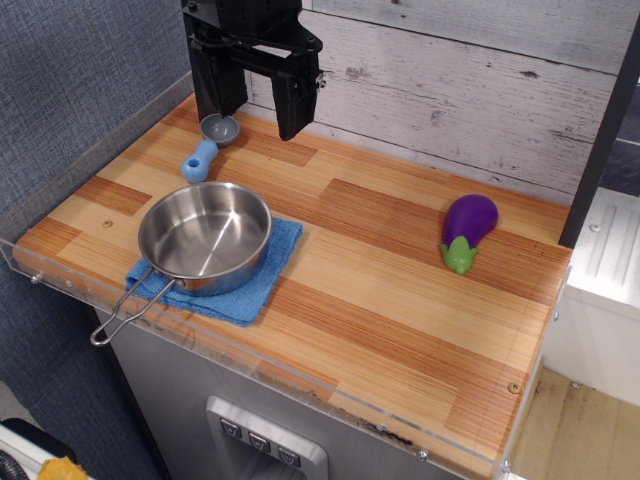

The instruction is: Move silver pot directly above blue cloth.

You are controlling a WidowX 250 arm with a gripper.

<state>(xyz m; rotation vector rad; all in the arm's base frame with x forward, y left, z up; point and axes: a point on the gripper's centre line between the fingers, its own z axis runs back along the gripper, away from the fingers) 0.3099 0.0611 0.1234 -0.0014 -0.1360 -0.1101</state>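
Observation:
The silver pot (pixel 204 236) is a shallow shiny steel pan. It sits upright on the blue cloth (pixel 258 281), covering most of it. Its wire loop handle (pixel 128 311) sticks out over the table's front left edge. The cloth shows at the pot's right and front sides. My gripper (pixel 256 118) is black and hangs high over the back left of the table, well behind the pot. Its two fingers stand apart with nothing between them.
A small grey scoop with a light-blue handle (pixel 207 148) lies behind the pot, just below the gripper. A purple toy eggplant (pixel 467 229) lies at the right. A clear plastic rim (pixel 60 283) runs along the table's front edge. A plank wall stands behind.

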